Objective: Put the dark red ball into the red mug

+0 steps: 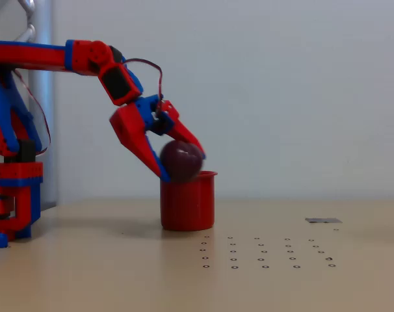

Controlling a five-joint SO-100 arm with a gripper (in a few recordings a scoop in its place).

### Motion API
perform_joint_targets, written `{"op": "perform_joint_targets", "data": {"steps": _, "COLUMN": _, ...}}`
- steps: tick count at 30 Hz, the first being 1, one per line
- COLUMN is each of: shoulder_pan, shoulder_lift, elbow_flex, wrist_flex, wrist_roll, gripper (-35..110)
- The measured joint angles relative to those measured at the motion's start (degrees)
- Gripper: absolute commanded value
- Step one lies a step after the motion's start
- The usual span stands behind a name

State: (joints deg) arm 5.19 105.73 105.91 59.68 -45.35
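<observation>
One arm point(28, 117), red and blue, is mounted at the left of one tan table point(86, 273). One gripper point(181, 166) is seen pinching one dark red ball point(181, 160), held just above the rim of one red mug point(188, 203). One grid of small rings point(265, 253) is printed to the right.

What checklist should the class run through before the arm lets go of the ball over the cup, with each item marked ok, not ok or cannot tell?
1. Gripper shut on the dark red ball: ok.
2. Ball above the red mug mouth: ok, it sits right at the rim.
3. Ball centred front to back over the opening: cannot tell from the fixed view.
4. Mug upright on the table: ok.
5. Mug empty inside: cannot tell.
6. Lower finger clear of the mug's rim: cannot tell, its tip meets the left edge.
</observation>
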Motion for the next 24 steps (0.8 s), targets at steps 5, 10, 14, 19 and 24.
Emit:
{"op": "perform_joint_targets", "data": {"steps": 5, "shoulder_pan": -7.91, "shoulder_lift": 6.77, "elbow_flex": -2.37, "wrist_flex": 11.43, "wrist_roll": 9.05, "gripper": 22}}
{"op": "perform_joint_targets", "data": {"steps": 10, "shoulder_pan": -14.41, "shoulder_lift": 10.28, "elbow_flex": -2.46, "wrist_flex": 16.61, "wrist_roll": 15.21, "gripper": 22}}
{"op": "perform_joint_targets", "data": {"steps": 14, "shoulder_pan": -18.63, "shoulder_lift": 10.28, "elbow_flex": -2.46, "wrist_flex": 16.61, "wrist_roll": 17.58, "gripper": 23}}
{"op": "perform_joint_targets", "data": {"steps": 19, "shoulder_pan": -23.82, "shoulder_lift": 10.28, "elbow_flex": -1.67, "wrist_flex": 15.82, "wrist_roll": 21.45, "gripper": 23}}
{"op": "perform_joint_targets", "data": {"steps": 24, "shoulder_pan": -25.84, "shoulder_lift": 8.61, "elbow_flex": -1.49, "wrist_flex": 13.01, "wrist_roll": 25.75, "gripper": 23}}
